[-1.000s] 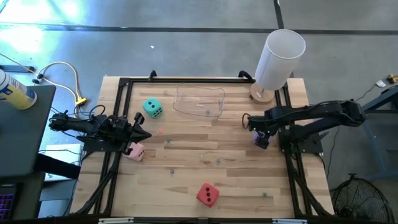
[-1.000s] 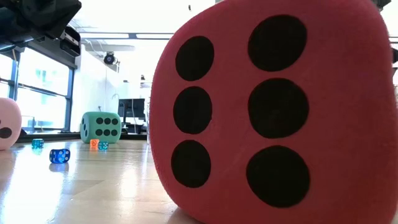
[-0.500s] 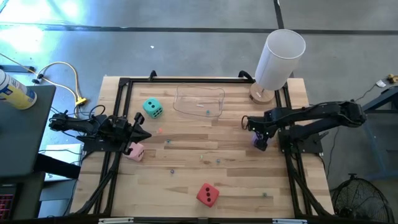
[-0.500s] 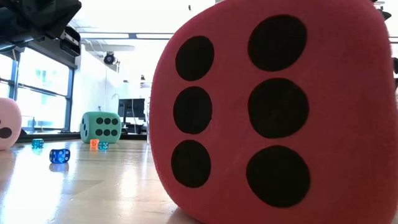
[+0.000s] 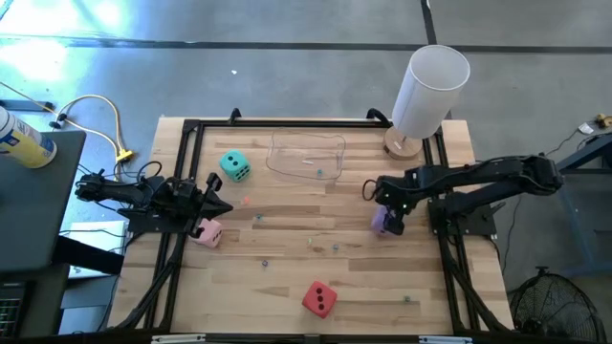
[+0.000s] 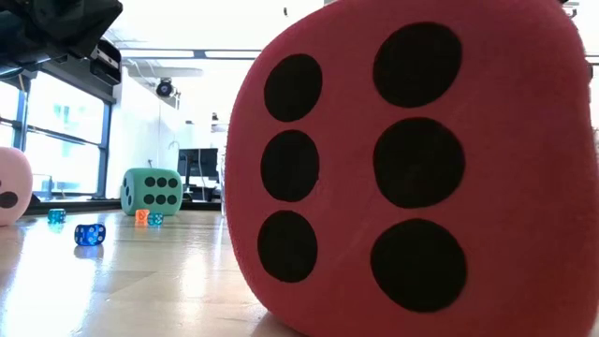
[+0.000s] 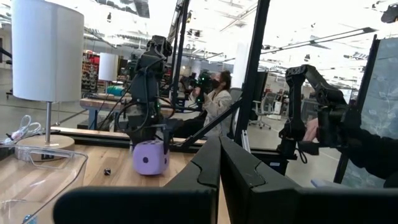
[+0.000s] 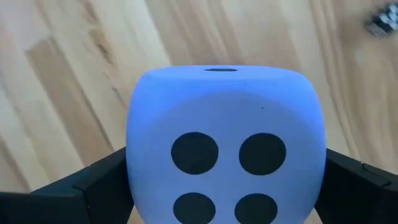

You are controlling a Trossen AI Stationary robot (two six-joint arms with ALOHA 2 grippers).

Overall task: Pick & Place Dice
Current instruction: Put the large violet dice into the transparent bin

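Your right gripper (image 5: 385, 218) has its jaws either side of the purple die (image 5: 382, 221), just beside the clear tray (image 5: 306, 156), carrying it. Your left gripper (image 5: 218, 196), jaws together, waits near the pink die (image 5: 207, 232).

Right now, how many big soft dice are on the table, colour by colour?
Teal die: 1
Pink die: 1
Purple die: 1, between the right gripper fingers
Red die: 1
Total: 4
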